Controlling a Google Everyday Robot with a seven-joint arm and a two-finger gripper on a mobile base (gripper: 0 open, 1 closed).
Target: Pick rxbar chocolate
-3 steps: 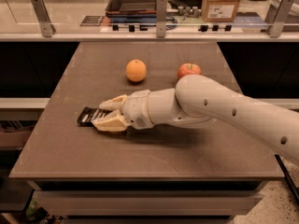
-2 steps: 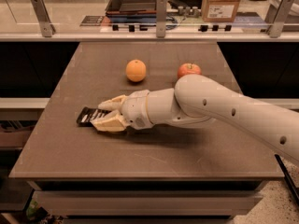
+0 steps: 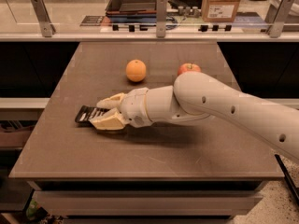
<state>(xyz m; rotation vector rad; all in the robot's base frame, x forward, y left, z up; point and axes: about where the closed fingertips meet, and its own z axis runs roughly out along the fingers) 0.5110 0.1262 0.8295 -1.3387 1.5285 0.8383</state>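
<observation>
The rxbar chocolate (image 3: 87, 114) is a flat black bar with white lettering, just above the left part of the brown table (image 3: 154, 153). My gripper (image 3: 99, 113) reaches in from the right, low over the table. Its two cream fingers (image 3: 108, 121) sit against the far and near edges of the bar's right end, closed on it. The bar is just lifting off the table, and its left end sticks out past the fingertips.
An orange (image 3: 136, 70) and a red apple (image 3: 188, 68) sit farther back on the table, the apple just behind my forearm (image 3: 219, 104). A railing with posts (image 3: 161, 16) runs behind the table, with a tray and a cardboard box (image 3: 220, 3) beyond it.
</observation>
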